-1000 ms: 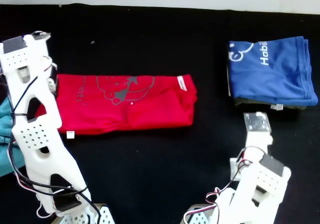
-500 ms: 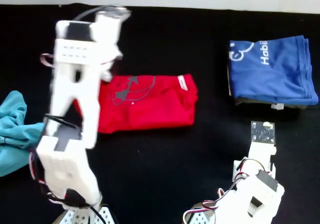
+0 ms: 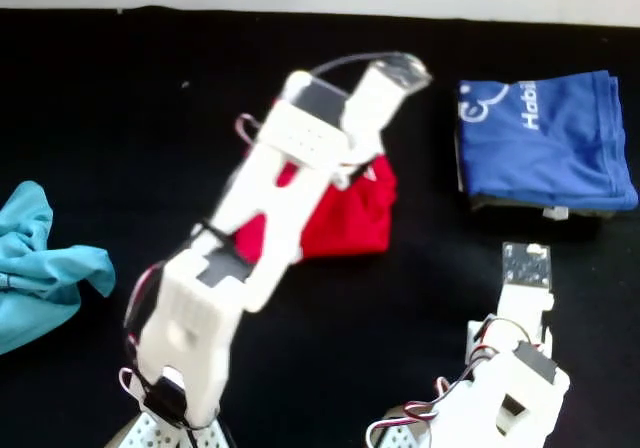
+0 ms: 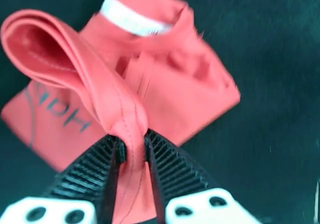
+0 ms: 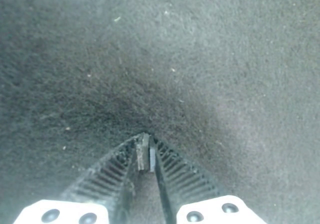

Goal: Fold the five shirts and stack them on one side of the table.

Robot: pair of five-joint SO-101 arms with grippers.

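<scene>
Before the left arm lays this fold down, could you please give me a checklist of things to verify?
Left jaws shut on red shirt: ok.
Red shirt lying flat: not ok, lifted and bunched.
Right jaws shut over bare table, away from shirts: ok.
Blue stack tidy: ok.
Teal shirt folded: not ok, crumpled.
Count of shirts in the blue stack: cannot tell.

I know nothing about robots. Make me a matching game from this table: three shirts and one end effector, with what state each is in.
1. red shirt
2. blue shirt
3. teal shirt
4. right end effector

a. crumpled at the edge of the table
b. shut over bare table
c. pinched by the left end effector
d. folded, lying flat

Pairs: 1-c, 2-d, 3-a, 4-b
</scene>
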